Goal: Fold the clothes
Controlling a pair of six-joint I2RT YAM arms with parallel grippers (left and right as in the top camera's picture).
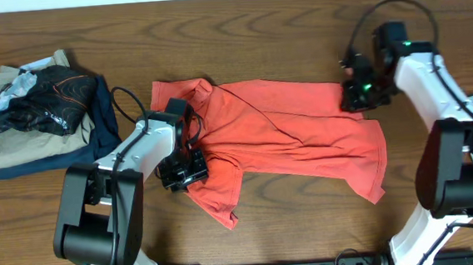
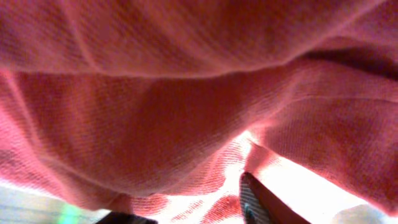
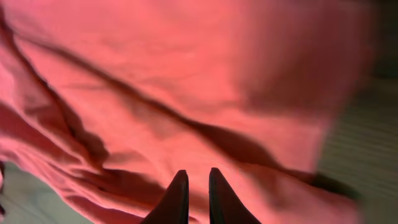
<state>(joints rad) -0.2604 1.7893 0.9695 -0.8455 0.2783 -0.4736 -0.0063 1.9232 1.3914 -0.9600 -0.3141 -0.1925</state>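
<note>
Between the two grippers, the coral-red T-shirt [image 1: 295,137] lies rumpled and spread over the wooden table [image 1: 310,236], with one end at each gripper. Its far right corner sits under the right gripper [image 1: 358,97]. That gripper's fingers [image 3: 177,196] stand almost pressed together, with nothing between them, above the cloth, and creases run toward their tips. The shirt's left edge is bunched at the left gripper [image 1: 180,166]. Cloth hangs over that wrist camera, so only the tips of both fingers show, and the jaws are partly open. Well off to the left gripper's left, apart from the shirt, lies a pile of other clothes [image 1: 35,113]: beige, navy and black pieces heaped together.
</note>
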